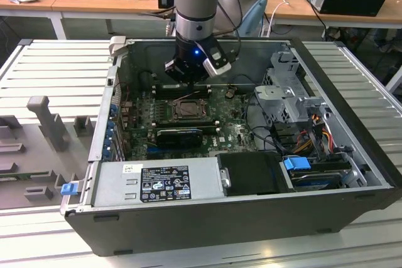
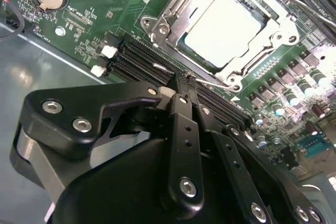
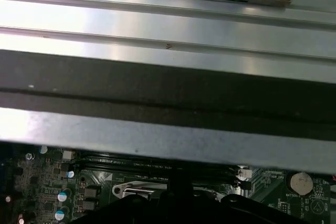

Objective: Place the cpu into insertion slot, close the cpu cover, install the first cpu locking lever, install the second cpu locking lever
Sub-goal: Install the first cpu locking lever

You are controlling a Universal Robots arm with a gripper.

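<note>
In the second wrist view's upper right, the dull silver-grey square cpu [image 2: 220, 32] sat under the thin metal cpu cover [image 2: 173, 14], while the black end effector [image 2: 185, 88], fingers pressed together beside a wire lever [image 2: 223, 83], risked scraping the memory slots.

The small flat square cpu with its dull silver-grey metal top [image 2: 223, 34] lies flat and seated in the square black-framed insertion slot [image 2: 210, 64] on the green circuit board, its bright top showing through the opening above it. The cpu cover, a thin square silver-grey metal frame plate with a large square cut-out [image 2: 262, 38], lies closed down over the chip's edges, level with the board. In the exterior view the same socket [image 1: 188, 108] sits near the middle of the board inside the open computer case.
</note>
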